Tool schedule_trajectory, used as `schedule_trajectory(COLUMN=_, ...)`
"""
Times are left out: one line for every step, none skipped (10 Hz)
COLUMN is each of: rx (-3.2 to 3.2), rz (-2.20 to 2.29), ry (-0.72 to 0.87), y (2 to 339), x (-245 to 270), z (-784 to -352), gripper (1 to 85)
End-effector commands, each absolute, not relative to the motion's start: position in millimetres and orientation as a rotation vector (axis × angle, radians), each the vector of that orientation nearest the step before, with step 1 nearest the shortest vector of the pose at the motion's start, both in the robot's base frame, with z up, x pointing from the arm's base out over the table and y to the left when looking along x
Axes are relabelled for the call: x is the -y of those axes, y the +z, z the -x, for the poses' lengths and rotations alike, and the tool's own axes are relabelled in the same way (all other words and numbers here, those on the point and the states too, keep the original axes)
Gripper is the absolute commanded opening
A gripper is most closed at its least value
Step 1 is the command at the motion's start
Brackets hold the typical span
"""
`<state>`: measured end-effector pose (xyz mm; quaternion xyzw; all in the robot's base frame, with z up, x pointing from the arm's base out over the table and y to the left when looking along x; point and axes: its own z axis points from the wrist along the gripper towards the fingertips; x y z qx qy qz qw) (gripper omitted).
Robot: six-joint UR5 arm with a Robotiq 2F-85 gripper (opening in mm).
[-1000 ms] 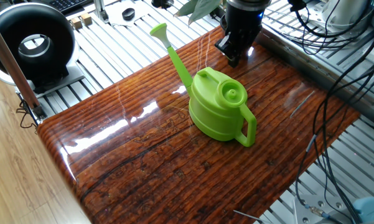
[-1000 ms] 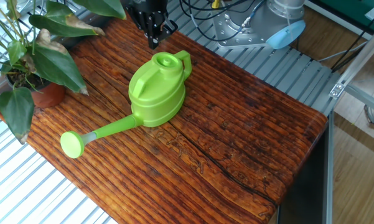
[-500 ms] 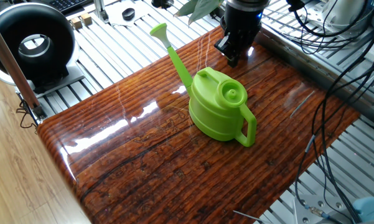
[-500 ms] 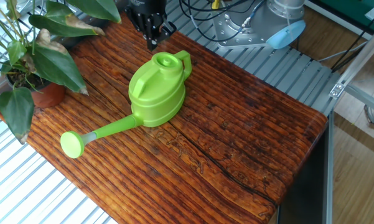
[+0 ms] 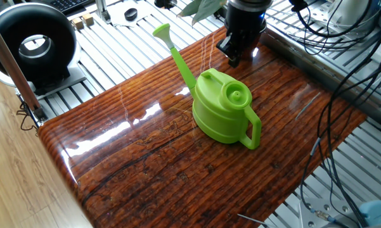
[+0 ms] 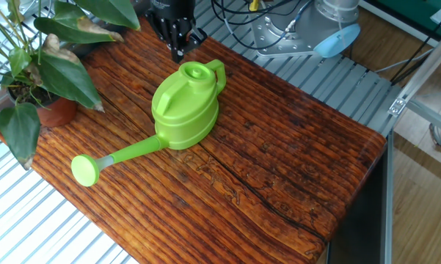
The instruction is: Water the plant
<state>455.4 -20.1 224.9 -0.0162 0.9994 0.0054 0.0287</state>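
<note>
since a second ago our gripper (image 5: 233,60) has barely moved, and everything else stays where it was. we see the gripper pointing down, hanging above the wood just beyond the can (image 5: 223,104), not touching it. its fingers (image 6: 178,50) sit close together with nothing between them; they look nearly closed, but we cannot tell for sure from these angles.

the can stands upright near the middle of the table, lime green, its cap on top and its handle (image 6: 219,73) turned toward the side where the cables lie. its long spout (image 6: 125,154) reaches out low toward the table's edge, ending in a round rose (image 6: 84,170) that sits over the edge strip.

the plant (image 6: 40,70) is at the table's corner, well apart from the can's body and near the spout's side — its reddish pot (image 6: 55,111) stands on the wood right at the edge, broad dark leaves drooping around it, some with brown patches. in one fixed view we catch only a few of its leaves (image 5: 200,7) at the top of the frame, just beside the arm.
</note>
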Motion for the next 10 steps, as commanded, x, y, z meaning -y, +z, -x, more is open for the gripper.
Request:
schedule_trajectory(rx=-3.001, rz=0.063, ry=-0.01, y=228.2, x=24.4, z=-477.0, gripper=1.3)
schedule_trajectory(rx=-2.941, rz=0.077, ry=-0.022, y=230.9, x=25.9, z=-492.3, gripper=1.3)
schedule_trajectory(rx=-2.941, rz=0.038, ry=-0.007, y=230.9, x=23.9, z=-492.3, gripper=1.3)
schedule_trajectory(rx=-2.973, rz=0.008, ry=-0.004, y=231.0, x=23.7, z=-477.5, gripper=1.3)
schedule_trajectory(rx=-2.992, rz=-0.003, ry=-0.005, y=231.8, x=25.9, z=-453.3, gripper=1.3)
schedule_trajectory(rx=-3.005, rz=-0.02, ry=0.001, y=228.7, x=27.1, z=-436.4, gripper=1.3)
schedule_trajectory(rx=-3.019, rz=-0.021, ry=0.005, y=224.1, x=29.2, z=-424.3, gripper=1.3)
schedule_trajectory(rx=-3.056, rz=-0.027, ry=0.026, y=220.4, x=28.6, z=-411.0, gripper=1.3)
schedule_trajectory(rx=-3.077, rz=-0.055, ry=0.027, y=215.0, x=29.2, z=-404.5, gripper=1.3)
schedule_trajectory(rx=-3.069, rz=-0.065, ry=0.027, y=209.3, x=26.3, z=-406.4, gripper=1.3)
